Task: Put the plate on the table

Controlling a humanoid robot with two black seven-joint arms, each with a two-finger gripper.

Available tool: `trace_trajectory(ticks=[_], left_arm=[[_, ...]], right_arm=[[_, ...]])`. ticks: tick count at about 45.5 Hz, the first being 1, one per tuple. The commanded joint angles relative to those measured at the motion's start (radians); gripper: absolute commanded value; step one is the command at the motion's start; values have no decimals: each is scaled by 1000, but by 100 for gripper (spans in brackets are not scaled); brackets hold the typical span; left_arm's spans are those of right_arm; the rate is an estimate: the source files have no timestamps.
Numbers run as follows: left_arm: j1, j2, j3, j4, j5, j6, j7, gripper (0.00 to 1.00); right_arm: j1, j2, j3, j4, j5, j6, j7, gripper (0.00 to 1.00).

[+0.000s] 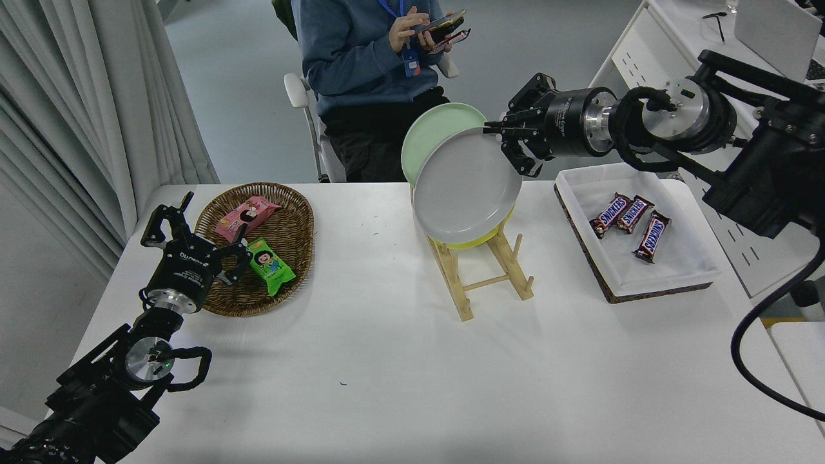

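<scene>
The light-grey plate hangs in the air above the wooden rack, tilted toward me. My right gripper is shut on its upper right rim, with the arm reaching in from the right edge. The plate covers most of the yellow plate and part of the pale green plate, both standing in the rack. The white table lies below. My left gripper is parked at the lower left, open, over the edge of the wicker basket.
A wicker basket with snack packs sits at the left. A white tray with chocolate bars is at the right. A person in a blue top sits at the far side, holding a phone.
</scene>
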Motion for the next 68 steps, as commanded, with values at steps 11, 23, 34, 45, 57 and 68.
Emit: trace_trajectory(ticks=[11, 23, 34, 45, 57, 68], left_arm=[[0, 0, 1, 1, 0, 0, 0, 100], [0, 0, -1, -1, 0, 0, 0, 100], [0, 0, -1, -1, 0, 0, 0, 100], [0, 0, -1, 1, 0, 0, 0, 100], [0, 0, -1, 1, 0, 0, 0, 100], [0, 0, 1, -1, 0, 0, 0, 100]], right_arm=[[-108, 117, 50, 7, 106, -128, 3, 0], [-121, 178, 51, 1, 182, -453, 3, 0], [-174, 214, 45, 9, 251, -593, -2, 0], [-230, 272, 54, 18, 328, -605, 0, 0], [-302, 336, 71, -31, 356, -606, 1, 0], [-364, 367, 70, -98, 345, -597, 5, 0]])
